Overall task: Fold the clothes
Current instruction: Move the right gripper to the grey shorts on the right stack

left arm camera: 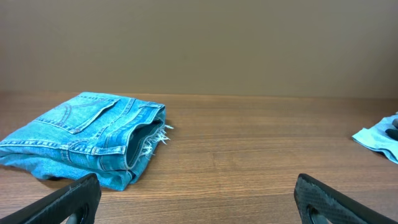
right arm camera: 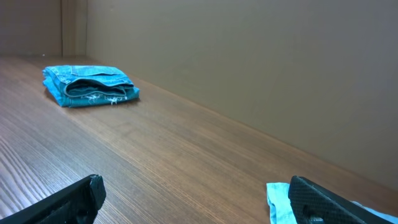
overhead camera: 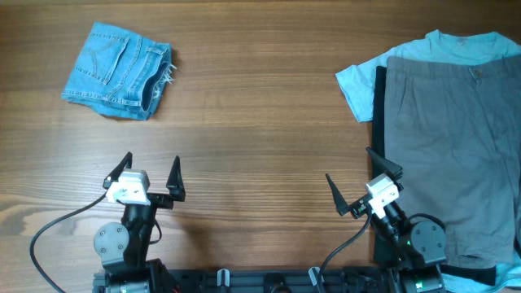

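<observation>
Denim is what we read first on the desk (overhead camera: pixel 260 122). The small blue denim shorts (overhead camera: pixel 118 69) lie near the far left corner, folded into a compact block with the frayed hems turned toward the middle, well apart from everything else. We judge that this corner serves as the place for finished pieces, out of the way of the folding.

The rest of the clothes sit in a stack along the right edge. The large grey cotton shorts (overhead camera: pixel 456 155) lie on top, spread flat, with the buttoned waistband toward the far edge and the legs running to the near edge. Under them a black garment (overhead camera: pixel 379 106) shows as a thin strip along their left side. A light-blue T-shirt (overhead camera: pixel 366 81) pokes out near the far right corner, one sleeve reaching toward the middle. We take the grey shorts to be the next piece, since they lie uppermost and unfolded.

Our left gripper (overhead camera: pixel 151 167) hovers by the near edge on the left, fingers spread wide and holding nothing. Our right gripper (overhead camera: pixel 348 163) hovers by the near edge just beside the stack, fingers likewise released and empty. Both wrist views show nothing gripped. We judge that the right arm, being nearer, suits the first reach for the grey shorts.
</observation>
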Controlling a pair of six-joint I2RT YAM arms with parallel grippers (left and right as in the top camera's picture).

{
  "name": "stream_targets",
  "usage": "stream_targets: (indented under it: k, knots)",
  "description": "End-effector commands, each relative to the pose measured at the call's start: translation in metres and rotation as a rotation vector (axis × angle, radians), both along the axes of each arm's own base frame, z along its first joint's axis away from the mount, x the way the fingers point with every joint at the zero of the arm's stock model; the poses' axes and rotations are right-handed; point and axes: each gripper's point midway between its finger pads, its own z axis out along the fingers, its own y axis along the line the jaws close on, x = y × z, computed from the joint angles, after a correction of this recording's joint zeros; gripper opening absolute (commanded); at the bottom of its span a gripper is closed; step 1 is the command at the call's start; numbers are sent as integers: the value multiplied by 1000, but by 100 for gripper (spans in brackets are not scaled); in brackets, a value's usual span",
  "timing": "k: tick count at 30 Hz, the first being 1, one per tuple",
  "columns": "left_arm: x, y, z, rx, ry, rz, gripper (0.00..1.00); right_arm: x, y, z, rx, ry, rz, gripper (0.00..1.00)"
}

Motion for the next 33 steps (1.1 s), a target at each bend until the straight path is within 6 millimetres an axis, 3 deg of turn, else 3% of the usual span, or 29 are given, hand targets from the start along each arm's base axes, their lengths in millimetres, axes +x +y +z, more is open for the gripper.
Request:
stream_targets:
  k: [1,33]
  knots:
    - [0,1,-1,-2,2,8,100,-1,0,2,11,-4,3,100]
    - [0,1,3,0,-15,5,100,-1,0,8,55,-2,6,100]
